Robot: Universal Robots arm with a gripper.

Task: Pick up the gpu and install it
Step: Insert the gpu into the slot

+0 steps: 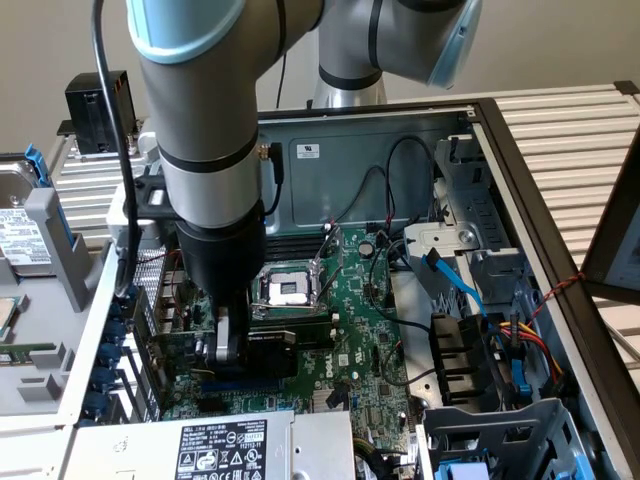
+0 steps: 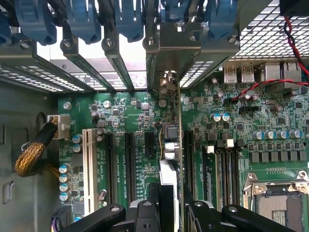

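Inside the open computer case [image 1: 560,250], the motherboard [image 1: 370,330] lies flat. The gripper [image 2: 170,203] is clamped on the gpu [image 2: 170,145], held edge-on and upright over the expansion slots [image 2: 129,164] near the case's rear bracket edge, by the blue slot latches [image 2: 125,19].

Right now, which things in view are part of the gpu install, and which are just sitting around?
In the job:
- gpu, gripped by the end effector
- motherboard with its card slots

Just there:
- CPU socket
- power supply
- hard drive outside the case
- blue cable
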